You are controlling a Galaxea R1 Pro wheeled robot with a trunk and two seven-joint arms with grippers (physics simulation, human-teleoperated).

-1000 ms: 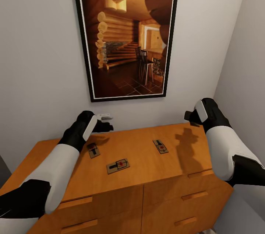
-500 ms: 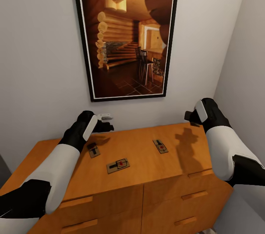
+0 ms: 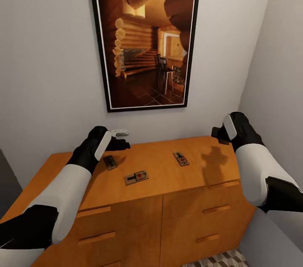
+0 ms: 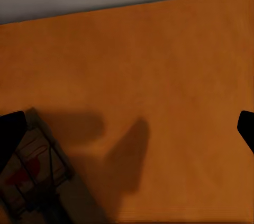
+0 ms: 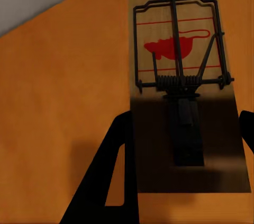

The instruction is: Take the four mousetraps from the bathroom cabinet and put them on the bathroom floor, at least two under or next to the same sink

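Left tool (image 3: 120, 145) over cabinet (image 3: 160, 174), mousetraps (image 3: 136, 177)

No words, numbers or brand names can be read anywhere. The only mark is a red mouse silhouette between red lines, printed on the mousetrap (image 5: 180, 75) lying on the cabinet (image 5: 63, 107).

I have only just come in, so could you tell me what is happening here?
The robot stands at the cabinet with both arms raised above its top. Three mousetraps lie there, a fourth already picked up. The left gripper hovers beside the leftmost trap; the right gripper hangs over the far right end, where its wrist camera looks down on the fourth trap. The left jaws hold nothing; the right jaws hold a mousetrap.
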